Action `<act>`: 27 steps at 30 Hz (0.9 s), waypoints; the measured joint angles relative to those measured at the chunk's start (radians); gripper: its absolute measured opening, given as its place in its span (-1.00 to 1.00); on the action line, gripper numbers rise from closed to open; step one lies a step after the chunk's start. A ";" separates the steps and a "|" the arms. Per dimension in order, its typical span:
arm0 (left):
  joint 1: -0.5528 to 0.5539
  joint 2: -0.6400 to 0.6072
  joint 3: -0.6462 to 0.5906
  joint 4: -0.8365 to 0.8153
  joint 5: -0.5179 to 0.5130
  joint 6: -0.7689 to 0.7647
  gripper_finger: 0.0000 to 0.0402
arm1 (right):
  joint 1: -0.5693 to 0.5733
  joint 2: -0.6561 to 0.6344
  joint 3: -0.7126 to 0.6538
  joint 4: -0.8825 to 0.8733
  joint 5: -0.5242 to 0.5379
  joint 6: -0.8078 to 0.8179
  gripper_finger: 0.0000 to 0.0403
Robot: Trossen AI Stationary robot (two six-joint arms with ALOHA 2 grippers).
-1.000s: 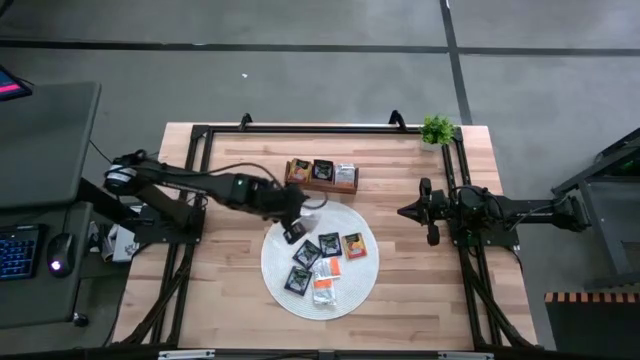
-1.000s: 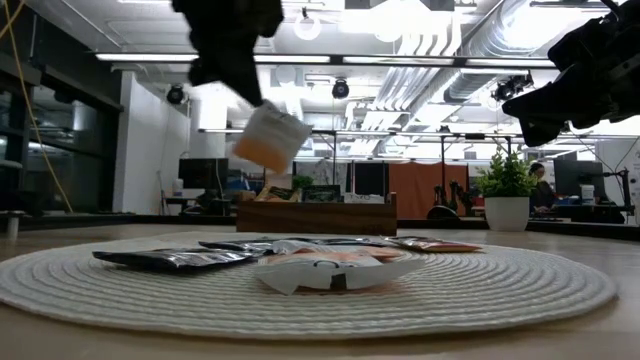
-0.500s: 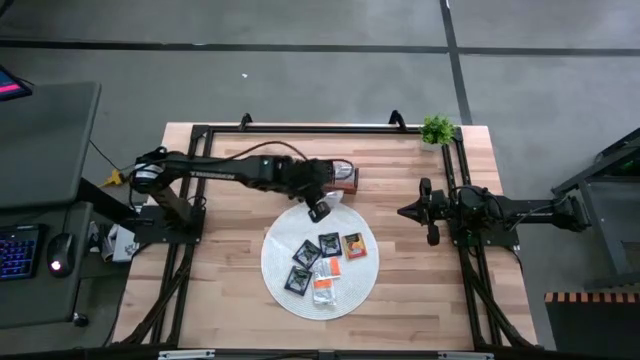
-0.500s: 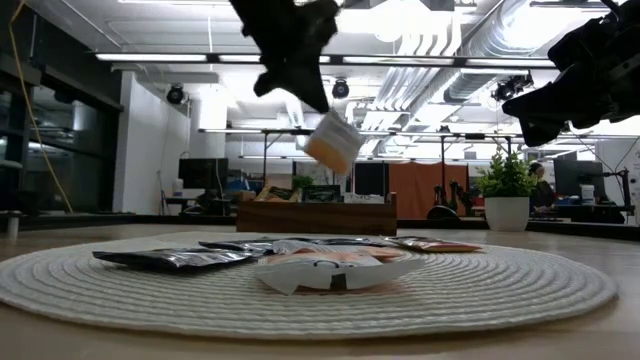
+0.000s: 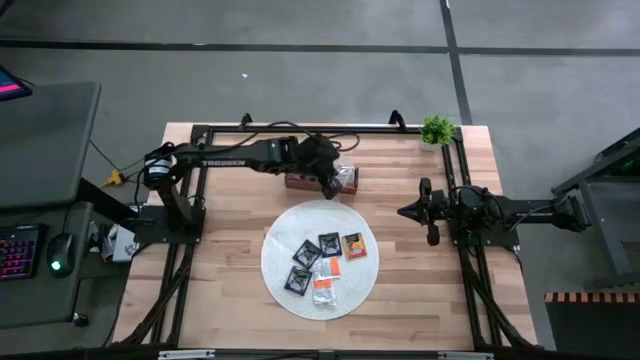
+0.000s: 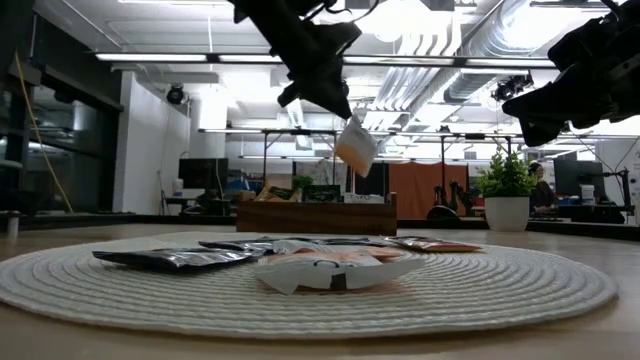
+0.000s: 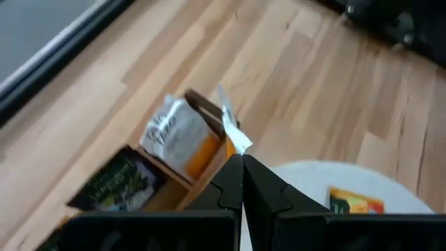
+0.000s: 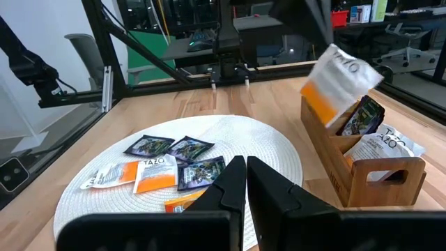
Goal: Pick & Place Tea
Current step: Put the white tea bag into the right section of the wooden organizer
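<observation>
Low view showed loose tea sachets (image 6: 300,262) lying on the round white mat (image 6: 480,285); beyond, the left hand (image 6: 340,108), clenched on a white-and-orange sachet (image 6: 355,150), hung above the wooden tray (image 6: 315,215). Right hand (image 5: 403,212) hovered closed, apart, over the bench (image 5: 430,290).

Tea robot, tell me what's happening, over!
Left gripper shut on white-orange sachet, above wooden tray. Right gripper shut, waiting aside. Nothing blocking.

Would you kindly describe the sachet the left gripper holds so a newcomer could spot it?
Find the wooden tray beyond the round mat. Just above it, the left gripper pinches a white-and-orange sachet by one corner. Alone among the sachets, it hangs in the air.
</observation>
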State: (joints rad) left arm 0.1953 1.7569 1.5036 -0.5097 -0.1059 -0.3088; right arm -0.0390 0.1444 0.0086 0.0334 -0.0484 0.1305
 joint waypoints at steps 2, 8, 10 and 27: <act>0.013 0.006 0.001 0.023 0.001 0.004 -1.00 | 0.000 0.000 0.000 0.000 0.000 0.000 -0.94; 0.038 0.065 0.001 0.096 0.044 0.017 -1.00 | 0.000 0.000 0.000 0.000 0.000 0.000 -0.94; 0.045 0.076 0.004 0.111 0.044 0.017 -1.00 | 0.000 0.000 0.000 0.000 0.000 0.000 -0.94; -0.101 0.079 0.002 -0.184 0.222 0.133 -0.99 | 0.000 0.000 0.000 0.000 0.000 0.000 -0.94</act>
State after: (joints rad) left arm 0.0943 1.8355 1.5051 -0.6937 0.1161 -0.1755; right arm -0.0391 0.1444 0.0086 0.0334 -0.0483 0.1306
